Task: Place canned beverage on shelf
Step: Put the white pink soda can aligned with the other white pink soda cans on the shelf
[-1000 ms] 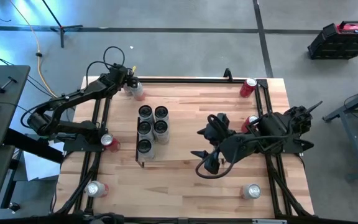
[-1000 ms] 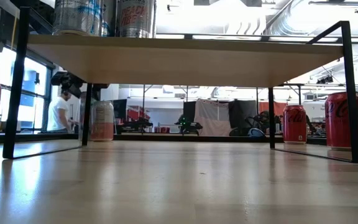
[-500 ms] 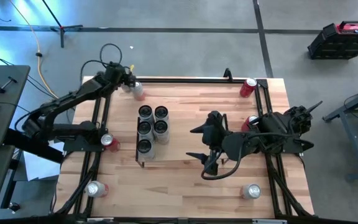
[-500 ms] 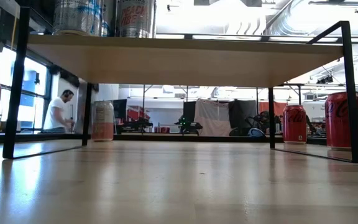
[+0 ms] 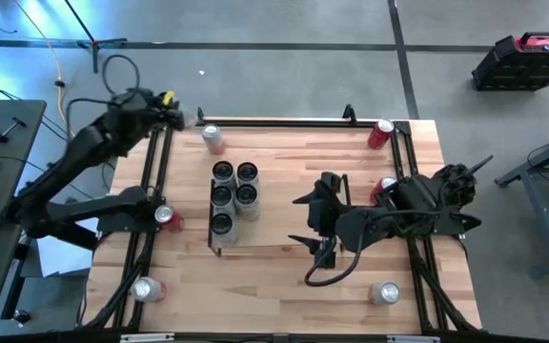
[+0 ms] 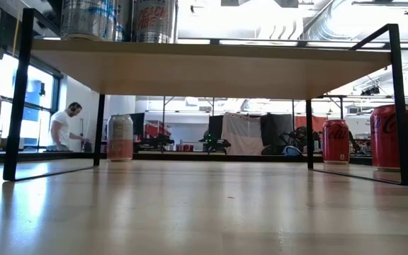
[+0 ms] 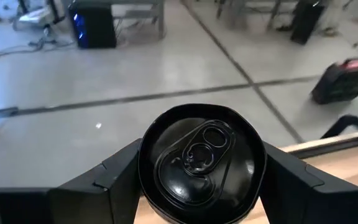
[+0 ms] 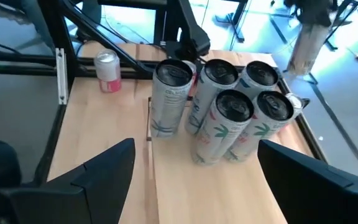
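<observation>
- Since a second ago the left arm has swung up and back from the table's far left corner. The left gripper [image 5: 185,116] now hangs past the black rail, holding a beverage can.
- Another can, pale pink and silver, stands upright on the wooden tabletop [image 5: 284,276], alone and untouched in the low view [image 6: 120,138].
- From the left wrist view the held can's dark lid [image 7: 201,162] shows between the two dark fingers. I judge the fingers closed around it.
- For the task this reads as a missed or abandoned pickup: the can is not on the shelf and would need a fresh approach.
- Near the table's middle, the low light-wood shelf with black wire end frames [image 5: 241,235] carries five silver printed cans [image 5: 223,172]. Its whole right part is bare.
- Over the shelf's right part, the right gripper [image 5: 311,221] waits facing those cans, its fingers wide apart and holding nothing.
- Spare cans stand around the edges: red cans [image 5: 380,131] [image 5: 167,217] and silver-topped cans [image 5: 146,289] [image 5: 384,292].
- Nothing lies between the pink can and the shelf; the cans leave much of the shelf free.
- A person [image 6: 62,127] stands far off in the room.
</observation>
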